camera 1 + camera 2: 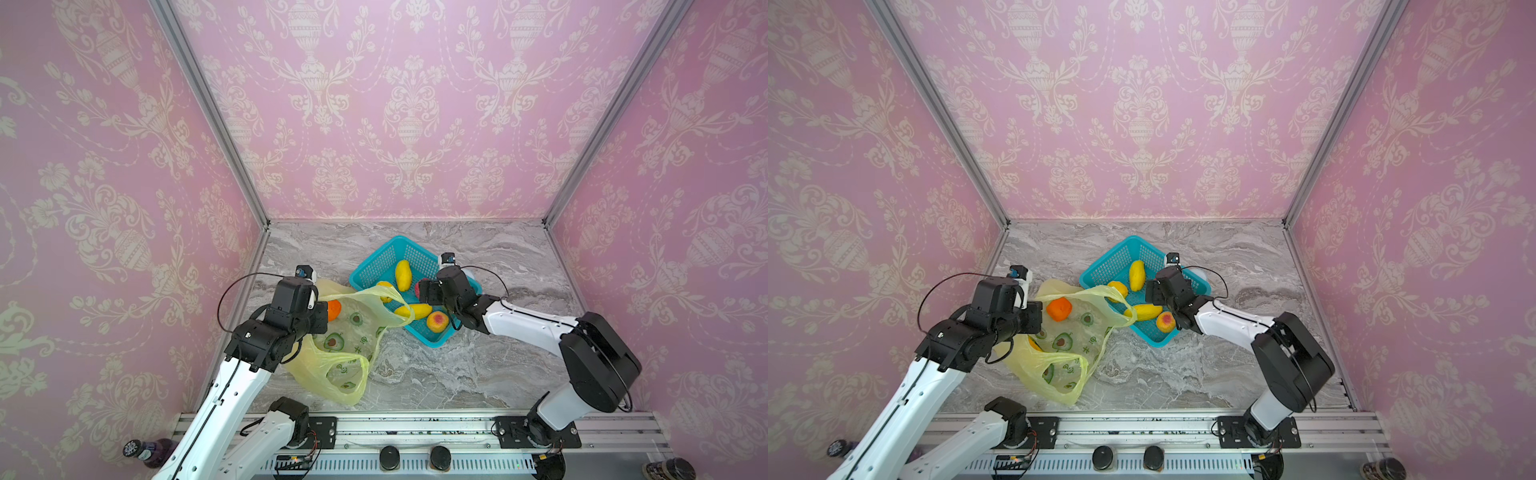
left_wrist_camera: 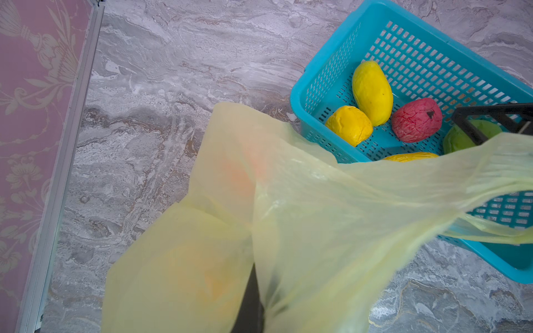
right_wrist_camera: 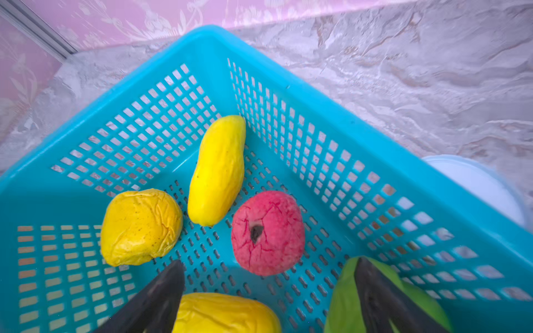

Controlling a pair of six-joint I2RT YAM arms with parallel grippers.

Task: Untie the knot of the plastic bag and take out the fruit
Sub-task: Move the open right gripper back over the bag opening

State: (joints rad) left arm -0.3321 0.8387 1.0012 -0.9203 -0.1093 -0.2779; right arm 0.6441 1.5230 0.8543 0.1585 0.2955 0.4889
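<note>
I am getting bright, even, soft light from above in both top views, with only faint shadows lying under the plastic bag (image 1: 316, 374) and the basket (image 1: 374, 266), and the wallpaper (image 1: 83, 166) is stretching toward the side edges. In the wrist views the right gripper (image 3: 269, 261) fingers (image 3: 155, 297) and the near bag film are smearing out of focus.

No word, brand or number can be read here; the plastic bag (image 1: 1059, 374) carries only avocado pictures and green marks too small to read.
</note>
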